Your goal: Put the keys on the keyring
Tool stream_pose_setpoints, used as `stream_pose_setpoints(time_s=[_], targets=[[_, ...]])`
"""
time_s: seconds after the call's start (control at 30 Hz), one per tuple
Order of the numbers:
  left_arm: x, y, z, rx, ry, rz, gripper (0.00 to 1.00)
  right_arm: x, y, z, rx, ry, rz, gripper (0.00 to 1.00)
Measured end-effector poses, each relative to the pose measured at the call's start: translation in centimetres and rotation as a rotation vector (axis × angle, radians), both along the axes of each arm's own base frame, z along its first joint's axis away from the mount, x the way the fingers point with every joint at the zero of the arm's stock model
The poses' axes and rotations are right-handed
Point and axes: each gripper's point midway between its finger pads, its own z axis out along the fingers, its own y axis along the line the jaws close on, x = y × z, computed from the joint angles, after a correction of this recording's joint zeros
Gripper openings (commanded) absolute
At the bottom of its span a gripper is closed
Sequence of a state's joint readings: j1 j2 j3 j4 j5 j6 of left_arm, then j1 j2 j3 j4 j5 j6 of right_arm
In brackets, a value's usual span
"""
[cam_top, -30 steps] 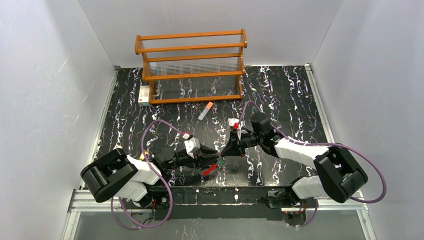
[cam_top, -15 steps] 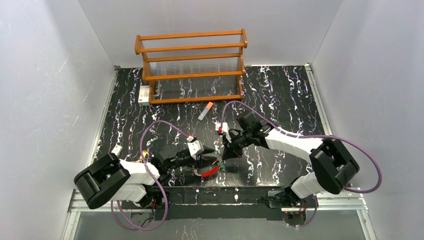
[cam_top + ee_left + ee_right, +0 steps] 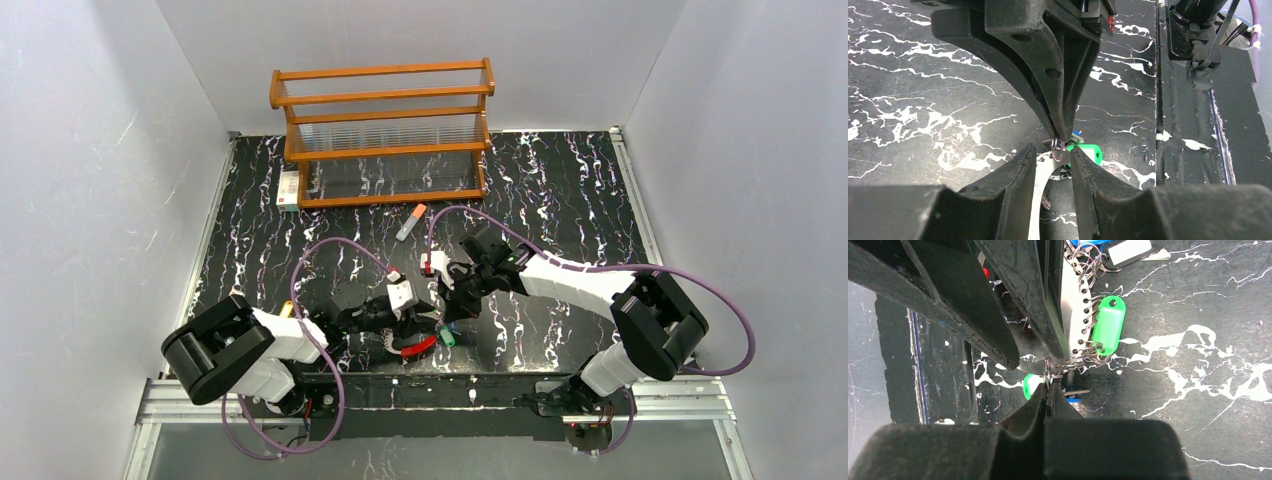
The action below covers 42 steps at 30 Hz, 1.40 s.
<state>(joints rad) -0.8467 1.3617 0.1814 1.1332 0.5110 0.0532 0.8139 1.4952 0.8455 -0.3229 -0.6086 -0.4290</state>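
- Pinching a small ring (image 3: 1048,374) at its very tips, the right claw (image 3: 1048,389) is fully closed. A key seems to hang from that ring.
- Left claw (image 3: 1053,151) stands partly open at lower centre of its wrist view. The keyring (image 3: 1040,185) runs through the gap, and no firm grip shows.
- In the top view the keyring lies at lower centre on the worktop (image 3: 560,200), just beside both claws.
- Keys (image 3: 1109,320) with green heads appear strung along the pale band, upper middle of the right wrist view.
- Keys look light, hard and slick, and are likely to swing or twist. The flat plastic head or the small ring gives the surest hold.
- Keyring looks flat and stiff, so it probably keeps its shape under a push. Hold it close to the thick red section.
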Motion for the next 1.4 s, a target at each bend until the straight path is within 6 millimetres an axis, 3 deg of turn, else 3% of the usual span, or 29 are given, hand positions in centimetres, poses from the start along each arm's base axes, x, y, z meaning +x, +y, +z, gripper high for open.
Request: stream_pose_setpoints(time_s=[0.3, 0.53, 0.87, 0.9, 1.07, 1.23, 1.4], targets=[[-0.2, -0.7, -0.8, 0.023, 0.024, -0.034, 0.18, -0.2, 0.3, 0.2, 0.01, 0.008, 0.004, 0.01], [-0.2, -1.1, -1.8, 0.049, 0.05, -0.043, 0.0, -0.3, 0.3, 0.2, 0.013, 0.012, 0.007, 0.01], [-0.1, -1.2, -1.9, 0.048, 0.065, -0.034, 0.0, -0.3, 0.3, 0.1, 0.013, 0.008, 0.01, 0.03], [-0.1, -1.2, -1.9, 0.048, 0.073, -0.032, 0.0, -0.3, 0.3, 0.1, 0.015, 0.006, 0.01, 0.04], [-0.1, -1.2, -1.9, 0.044, 0.098, -0.015, 0.0, -0.2, 0.2, 0.3, 0.053, -0.036, -0.005, 0.37], [0.4, -1.1, -1.7, 0.036, 0.121, 0.034, 0.0, 0.4, 0.1, 1.6, 0.15, -0.099, -0.054, 0.59], [0.7, -0.5, -1.1, 0.003, 0.123, 0.086, 0.0, 0.9, -0.2, 2.7, 0.24, -0.143, -0.098, 0.64]])
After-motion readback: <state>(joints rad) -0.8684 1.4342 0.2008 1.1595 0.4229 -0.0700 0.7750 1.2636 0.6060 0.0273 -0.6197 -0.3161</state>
